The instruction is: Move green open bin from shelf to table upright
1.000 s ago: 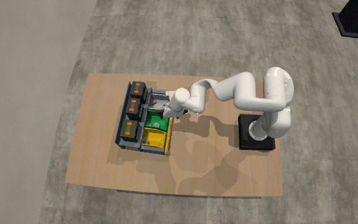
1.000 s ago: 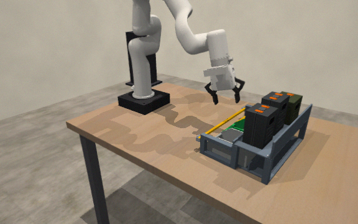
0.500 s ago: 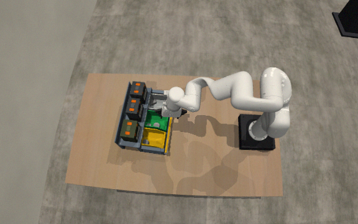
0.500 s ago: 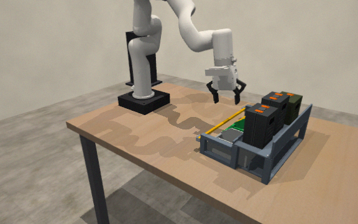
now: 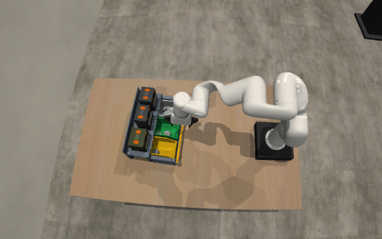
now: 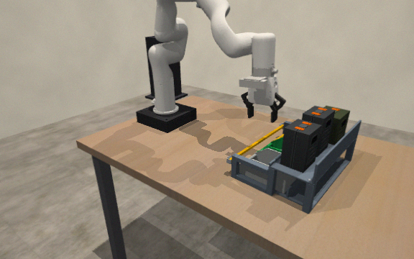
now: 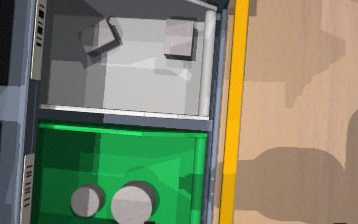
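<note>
The green open bin (image 5: 167,129) sits in the middle of the shelf's front row, between a grey bin (image 5: 166,106) and a yellow bin (image 5: 164,146). In the wrist view the green bin (image 7: 120,175) holds two grey round parts (image 7: 115,201), and the grey bin (image 7: 125,75) above it holds two grey blocks. In the exterior view only a strip of the green bin (image 6: 273,145) shows. My gripper (image 6: 263,111) is open and empty. It points down and hangs well above the shelf's front edge, over the grey and green bins.
The blue-grey shelf (image 6: 297,167) has a yellow front rail (image 7: 232,115). Three closed dark cases (image 5: 142,116) with orange latches stand in its back row. The arm's black base (image 5: 274,141) stands at the table's right. Bare wooden table lies between shelf and base.
</note>
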`<control>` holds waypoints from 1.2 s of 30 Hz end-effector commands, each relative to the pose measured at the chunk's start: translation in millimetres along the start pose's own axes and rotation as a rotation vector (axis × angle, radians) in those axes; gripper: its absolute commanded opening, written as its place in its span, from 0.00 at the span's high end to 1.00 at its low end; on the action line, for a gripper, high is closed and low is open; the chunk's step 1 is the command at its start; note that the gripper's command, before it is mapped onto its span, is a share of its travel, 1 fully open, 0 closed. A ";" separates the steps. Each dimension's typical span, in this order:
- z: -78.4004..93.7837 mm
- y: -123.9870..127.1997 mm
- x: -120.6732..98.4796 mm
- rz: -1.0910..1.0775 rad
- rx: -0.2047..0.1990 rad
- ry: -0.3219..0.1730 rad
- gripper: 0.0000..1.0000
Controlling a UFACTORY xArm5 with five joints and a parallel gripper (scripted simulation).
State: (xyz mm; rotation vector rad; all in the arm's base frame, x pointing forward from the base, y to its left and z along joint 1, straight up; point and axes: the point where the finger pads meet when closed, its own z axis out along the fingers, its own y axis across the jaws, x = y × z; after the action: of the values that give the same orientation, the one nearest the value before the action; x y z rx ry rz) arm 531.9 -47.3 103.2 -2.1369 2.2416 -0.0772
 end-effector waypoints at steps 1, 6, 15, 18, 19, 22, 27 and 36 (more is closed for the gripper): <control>-2.0 -1.9 0.1 0.036 -0.034 0.009 0.00; -2.0 -1.9 0.1 0.063 -0.060 0.005 0.00; -2.1 -1.9 0.1 0.053 -0.049 -0.001 0.52; -2.1 -1.9 0.1 0.053 -0.049 -0.001 0.52; -2.1 -1.9 0.1 0.053 -0.049 -0.001 0.52; -2.1 -1.9 0.1 0.053 -0.049 -0.001 0.52; -2.1 -1.9 0.1 0.053 -0.049 -0.001 0.52; -2.1 -1.9 0.1 0.053 -0.049 -0.001 0.52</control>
State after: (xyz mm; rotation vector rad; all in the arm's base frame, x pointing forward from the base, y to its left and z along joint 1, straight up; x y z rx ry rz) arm 532.0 -47.3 103.2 -2.1008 2.3248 -0.0139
